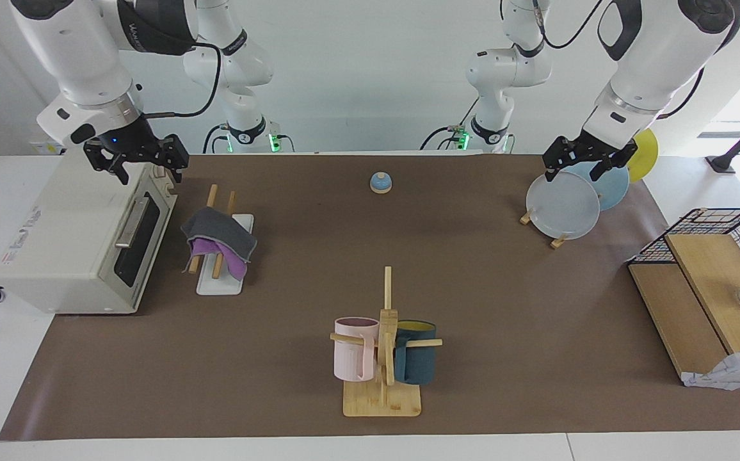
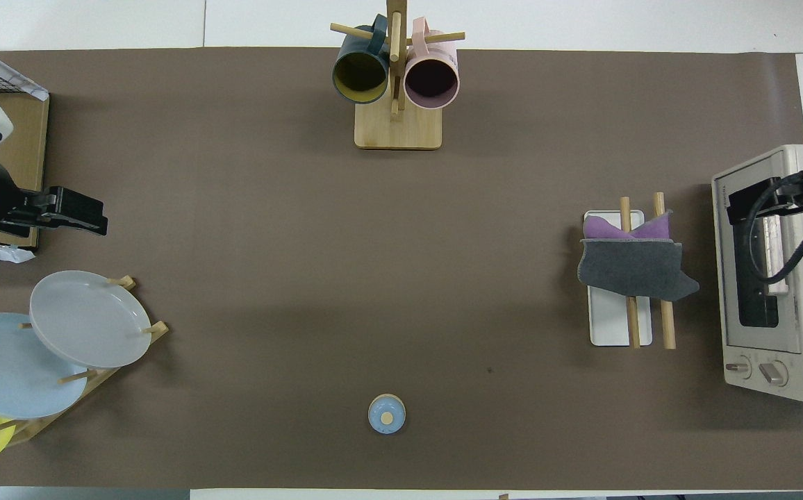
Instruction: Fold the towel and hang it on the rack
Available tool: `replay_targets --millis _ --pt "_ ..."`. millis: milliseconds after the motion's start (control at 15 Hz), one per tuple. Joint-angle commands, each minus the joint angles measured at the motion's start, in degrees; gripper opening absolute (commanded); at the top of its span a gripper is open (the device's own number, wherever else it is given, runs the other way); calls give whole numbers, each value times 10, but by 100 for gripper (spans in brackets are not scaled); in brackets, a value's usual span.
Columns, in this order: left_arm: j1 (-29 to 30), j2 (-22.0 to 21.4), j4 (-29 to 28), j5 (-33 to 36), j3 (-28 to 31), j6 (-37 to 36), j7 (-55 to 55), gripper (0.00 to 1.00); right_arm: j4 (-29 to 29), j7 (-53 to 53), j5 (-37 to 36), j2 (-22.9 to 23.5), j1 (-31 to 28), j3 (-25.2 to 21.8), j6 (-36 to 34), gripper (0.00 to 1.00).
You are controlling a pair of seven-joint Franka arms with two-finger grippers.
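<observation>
The towel [image 1: 219,240] hides the middle of the rack's [image 1: 221,282] two rods, draped over them beside the toaster oven [image 1: 82,240]. My left hand [image 1: 589,165] and right hand [image 1: 133,165] hang spread, empty.

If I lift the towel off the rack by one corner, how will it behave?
The towel is probably floppy: it drapes over both rods of the rack and a corner sags past them. It looks thin, so likely light. Lifted by one corner, the fold would likely fall open.
</observation>
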Motion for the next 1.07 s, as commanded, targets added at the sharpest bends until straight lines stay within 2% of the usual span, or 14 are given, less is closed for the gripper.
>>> replay_targets --millis 0,268,1003 --pt "1 7 6 8 0 9 3 100 30 7 17 19 29 -48 -20 100" --pt "5 -2 5 8 -3 11 9 100 31 7 36 19 37 -57 -27 100" --pt "6 -13 -1 8 -3 6 5 100 33 9 6 18 47 -55 -23 100"
